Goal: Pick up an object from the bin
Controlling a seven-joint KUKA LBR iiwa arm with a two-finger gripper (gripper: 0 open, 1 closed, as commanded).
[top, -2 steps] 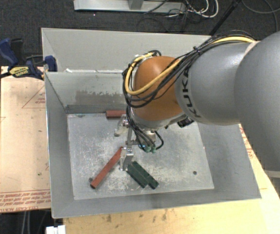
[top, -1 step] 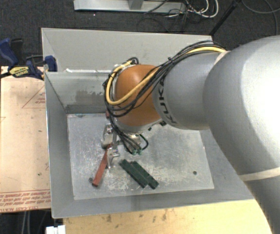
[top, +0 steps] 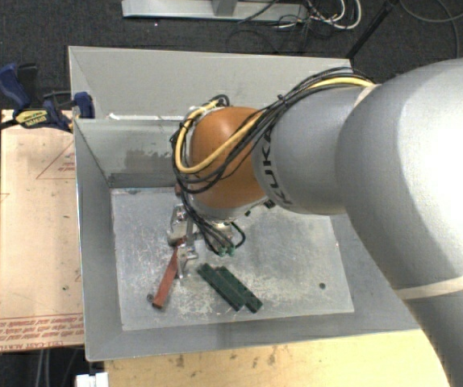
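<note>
My gripper (top: 182, 258) reaches down in the middle of the bin, its metal fingers low over the floor. A reddish-brown flat stick (top: 165, 283) lies slanted at the front left, and its upper end sits right at the fingertips. Whether the fingers close round that end I cannot make out. Just to the right lies a dark green oblong bar (top: 229, 287), slanted, apart from the gripper.
The arm with its orange wrist cover and cables hangs over the bin's back and right half. Bare scuffed floor shows at the left and the front right of the bin.
</note>
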